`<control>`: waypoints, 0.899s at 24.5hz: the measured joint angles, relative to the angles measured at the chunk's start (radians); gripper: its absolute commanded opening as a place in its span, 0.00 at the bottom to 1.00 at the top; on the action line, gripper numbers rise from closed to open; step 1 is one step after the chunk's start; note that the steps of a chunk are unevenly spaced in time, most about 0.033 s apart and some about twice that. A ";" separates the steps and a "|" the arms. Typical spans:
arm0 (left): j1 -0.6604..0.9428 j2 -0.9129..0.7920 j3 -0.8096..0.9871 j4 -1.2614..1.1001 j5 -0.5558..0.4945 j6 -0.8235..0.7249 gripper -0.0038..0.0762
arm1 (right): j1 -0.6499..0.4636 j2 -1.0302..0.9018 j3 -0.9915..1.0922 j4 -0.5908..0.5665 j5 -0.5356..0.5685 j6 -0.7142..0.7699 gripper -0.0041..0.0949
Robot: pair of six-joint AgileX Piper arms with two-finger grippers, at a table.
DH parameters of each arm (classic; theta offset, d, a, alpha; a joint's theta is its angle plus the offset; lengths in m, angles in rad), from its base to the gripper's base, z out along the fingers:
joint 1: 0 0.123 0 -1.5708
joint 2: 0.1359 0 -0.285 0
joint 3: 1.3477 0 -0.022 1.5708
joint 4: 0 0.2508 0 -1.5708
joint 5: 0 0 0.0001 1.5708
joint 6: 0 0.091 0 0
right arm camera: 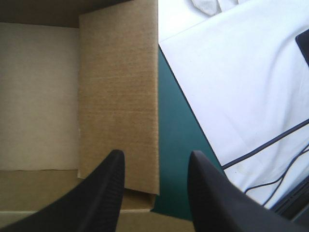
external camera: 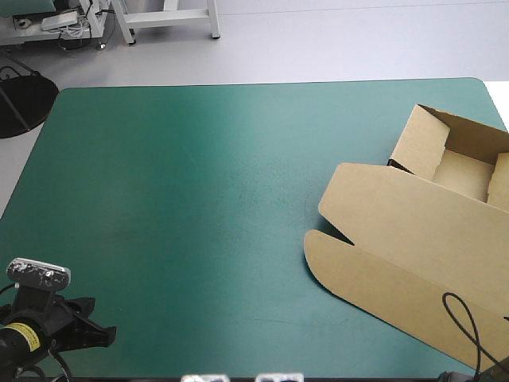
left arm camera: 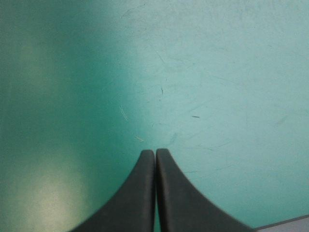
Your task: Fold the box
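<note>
Brown board box (external camera: 398,231) sits at your table's three o'clock, tray walls up, lid flat toward five. Your left gripper (left arm camera: 155,152) hangs at seven o'clock, fingers pressed together over the teal-green cover (external camera: 199,199). Your right gripper (right arm camera: 157,157) stands partly open over the box's outer edge.

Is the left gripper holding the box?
No, the left gripper is shut over the teal-green cover; the box lies far to its right.
</note>
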 measured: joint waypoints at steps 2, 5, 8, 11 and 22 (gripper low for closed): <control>0.000 -0.026 0.025 0.017 -0.031 0.020 0.04 | 0.000 -0.092 0.003 0.103 0.004 0.001 0.24; 0.000 -0.087 0.079 0.021 -0.064 0.023 0.04 | 0.000 -0.216 0.033 0.272 0.007 -0.036 0.03; 0.000 -0.164 0.170 0.019 -0.067 0.028 0.04 | 0.000 -0.418 0.128 0.477 0.007 -0.143 0.03; 0.000 -0.210 0.208 -0.003 -0.081 0.057 0.04 | 0.005 -0.541 0.233 0.577 0.007 -0.206 0.03; 0.000 -0.272 0.249 -0.046 -0.098 0.181 0.04 | 0.194 -0.979 0.788 0.595 -0.020 -0.309 0.03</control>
